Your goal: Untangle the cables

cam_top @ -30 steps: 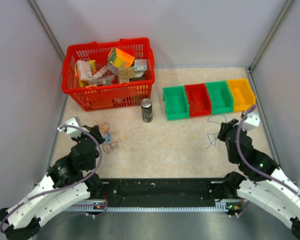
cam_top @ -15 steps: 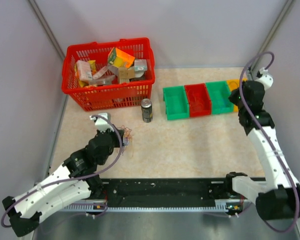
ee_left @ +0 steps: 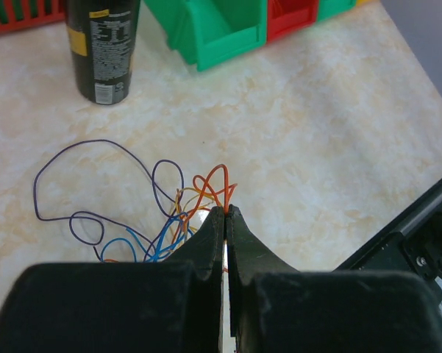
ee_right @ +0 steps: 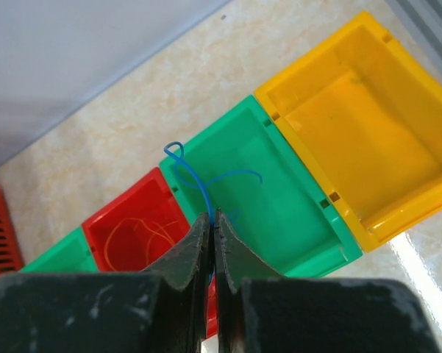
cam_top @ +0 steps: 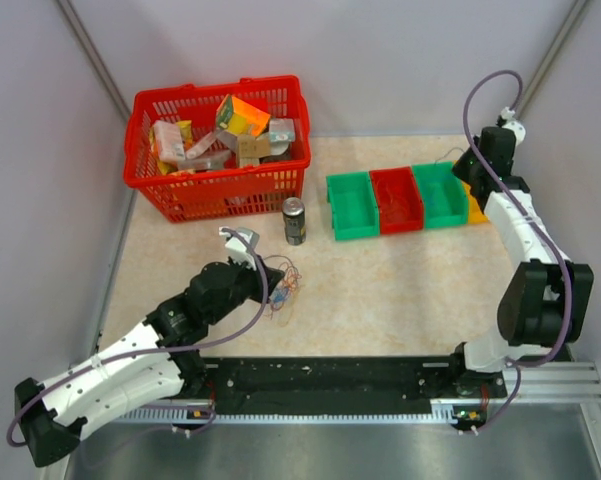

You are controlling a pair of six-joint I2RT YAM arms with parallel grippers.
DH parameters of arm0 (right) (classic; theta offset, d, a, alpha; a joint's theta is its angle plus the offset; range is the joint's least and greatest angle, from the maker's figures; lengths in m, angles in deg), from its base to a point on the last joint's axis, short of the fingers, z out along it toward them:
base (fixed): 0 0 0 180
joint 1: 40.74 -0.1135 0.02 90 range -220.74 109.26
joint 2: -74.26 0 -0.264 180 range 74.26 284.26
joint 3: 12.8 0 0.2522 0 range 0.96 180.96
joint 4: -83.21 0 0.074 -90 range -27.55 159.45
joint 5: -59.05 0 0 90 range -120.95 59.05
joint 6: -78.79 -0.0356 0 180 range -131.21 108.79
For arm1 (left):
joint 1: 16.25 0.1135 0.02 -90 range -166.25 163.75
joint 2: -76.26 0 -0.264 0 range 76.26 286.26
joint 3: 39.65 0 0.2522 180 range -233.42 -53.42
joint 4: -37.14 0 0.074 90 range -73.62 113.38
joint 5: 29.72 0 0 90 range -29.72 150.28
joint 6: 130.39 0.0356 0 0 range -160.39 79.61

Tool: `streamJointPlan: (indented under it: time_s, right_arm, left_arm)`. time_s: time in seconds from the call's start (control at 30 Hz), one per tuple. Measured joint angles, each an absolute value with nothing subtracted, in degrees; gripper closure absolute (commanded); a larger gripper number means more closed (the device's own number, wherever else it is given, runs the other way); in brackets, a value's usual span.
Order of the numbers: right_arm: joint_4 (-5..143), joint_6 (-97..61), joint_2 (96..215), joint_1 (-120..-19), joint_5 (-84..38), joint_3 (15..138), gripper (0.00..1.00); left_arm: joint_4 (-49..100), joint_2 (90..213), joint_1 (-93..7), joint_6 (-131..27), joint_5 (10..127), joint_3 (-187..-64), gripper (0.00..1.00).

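Observation:
The loose tangle of thin cables (cam_top: 284, 284) lies on the table left of centre. In the left wrist view it shows a purple loop (ee_left: 66, 176), blue strands (ee_left: 143, 244) and an orange-red loop (ee_left: 215, 180). My left gripper (ee_left: 226, 211) (cam_top: 270, 278) is shut on the orange-red cable at the tangle's right side. My right gripper (ee_right: 213, 217) (cam_top: 468, 168) is shut on a thin blue cable (ee_right: 198, 180) and holds it above the right green bin (ee_right: 294, 198). An orange cable (ee_right: 136, 229) lies in the red bin (ee_right: 110, 220).
A row of bins stands at the back right: green (cam_top: 352, 205), red (cam_top: 395, 198), green (cam_top: 440, 193) and yellow (ee_right: 353, 118). A dark can (cam_top: 294, 220) (ee_left: 101, 44) stands near the tangle. A red basket (cam_top: 215, 180) of boxes is at the back left. A black rail (cam_top: 320, 385) runs along the near edge.
My left arm has moved right, dragging the tangle toward the table's middle. My right arm has swung back over the bins with the blue cable.

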State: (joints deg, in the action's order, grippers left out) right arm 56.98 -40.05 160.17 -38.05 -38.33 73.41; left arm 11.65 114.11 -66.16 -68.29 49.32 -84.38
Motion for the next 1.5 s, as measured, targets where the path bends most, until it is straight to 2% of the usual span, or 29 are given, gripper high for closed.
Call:
streamJointPlan:
  time_s: [0.2, 0.43, 0.67, 0.77, 0.87, 1.03, 1.1, 1.17, 1.3, 1.4, 1.5]
  right_arm:
    - [57.5, -38.13, 166.42, -37.98, -38.33, 73.41, 1.0]
    - [58.44, -36.75, 166.64, -37.96, -38.11, 73.41, 1.0]
    - [53.63, -36.82, 171.8, -37.96, -39.68, 78.44, 1.0]
    - [50.79, -36.27, 172.54, -37.94, -42.31, 78.74, 0.97]
    - [48.78, -34.81, 174.75, -37.96, -42.57, 81.06, 0.89]
    - [45.74, -32.14, 180.67, -38.44, -41.28, 87.2, 0.61]
    - [43.62, -31.2, 181.35, -38.96, -40.95, 87.99, 0.59]
    - [41.74, -30.28, 181.37, -39.58, -40.91, 88.07, 0.52]
    - [39.47, -29.74, 179.62, -40.03, -41.08, 86.33, 0.3]
    - [38.18, -29.78, 174.47, -40.17, -41.87, 81.63, 0.22]
    - [37.11, -29.8, 168.83, -40.19, -42.7, 78.61, 0.21]
  left_arm:
    - [14.82, 118.08, -66.16, -67.2, 55.24, -84.38, 1.0]
    - [16.7, 120.16, -66.16, -67.46, 60.75, -84.38, 1.0]
    - [14.71, 122.45, -66.16, -69.93, 63.94, -86.82, 1.0]
    - [13.62, 124.16, -66.16, -72.14, 65.38, -88.48, 1.0]
    - [12.77, 124.66, -66.16, -74.74, 67.05, -88.59, 1.0]
    - [11.55, 125.06, -66.16, -79.31, 70.13, -88.59, 1.0]
    - [11.52, 125.06, -66.16, -80.97, 70.61, -88.59, 1.0]
    - [11.55, 125.06, -66.16, -82.78, 70.98, -88.55, 1.0]
    - [12.59, 125.71, -66.16, -86.17, 71.48, -88.55, 1.0]
    - [14.67, 128.09, -66.18, -88.55, 72.6, -88.55, 1.0]
    - [16.79, 131.46, -66.4, -90.13, 73.73, -88.57, 1.0]
